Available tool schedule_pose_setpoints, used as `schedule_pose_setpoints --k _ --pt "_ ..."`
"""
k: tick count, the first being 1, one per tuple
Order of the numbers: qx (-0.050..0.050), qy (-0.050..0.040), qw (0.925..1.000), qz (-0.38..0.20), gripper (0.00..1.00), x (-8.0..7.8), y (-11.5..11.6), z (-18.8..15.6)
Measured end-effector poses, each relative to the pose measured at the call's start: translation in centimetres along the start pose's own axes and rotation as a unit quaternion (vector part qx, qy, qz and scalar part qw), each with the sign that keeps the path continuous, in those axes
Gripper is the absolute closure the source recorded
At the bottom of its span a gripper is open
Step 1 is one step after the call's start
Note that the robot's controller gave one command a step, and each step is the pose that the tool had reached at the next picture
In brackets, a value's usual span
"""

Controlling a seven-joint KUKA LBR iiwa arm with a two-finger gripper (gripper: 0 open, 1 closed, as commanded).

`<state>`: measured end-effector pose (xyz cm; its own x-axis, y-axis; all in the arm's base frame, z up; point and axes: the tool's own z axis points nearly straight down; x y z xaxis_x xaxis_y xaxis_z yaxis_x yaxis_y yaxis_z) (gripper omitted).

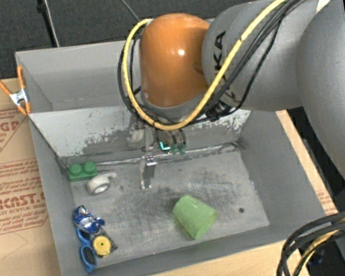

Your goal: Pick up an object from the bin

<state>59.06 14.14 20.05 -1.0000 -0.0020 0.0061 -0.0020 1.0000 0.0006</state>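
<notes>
The pincer (146,173) hangs over bare floor at the back middle of the bin (56,186); whether it is open or closed I cannot tell. A white tape ring (100,184) lies near on its left, and a green cup (194,216) lies toward the front.

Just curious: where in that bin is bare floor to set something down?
Right of the light green cup, up to the bin wall; also between cup and blue scissors. Crowded at left: green brick, white ring.
</notes>
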Motion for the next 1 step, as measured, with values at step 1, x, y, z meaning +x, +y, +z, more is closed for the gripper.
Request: schedule_pose_setpoints --k 1 --pt "-0.001 -0.0064 0.9948 0.102 0.00 -0.26 4.66 12.80"
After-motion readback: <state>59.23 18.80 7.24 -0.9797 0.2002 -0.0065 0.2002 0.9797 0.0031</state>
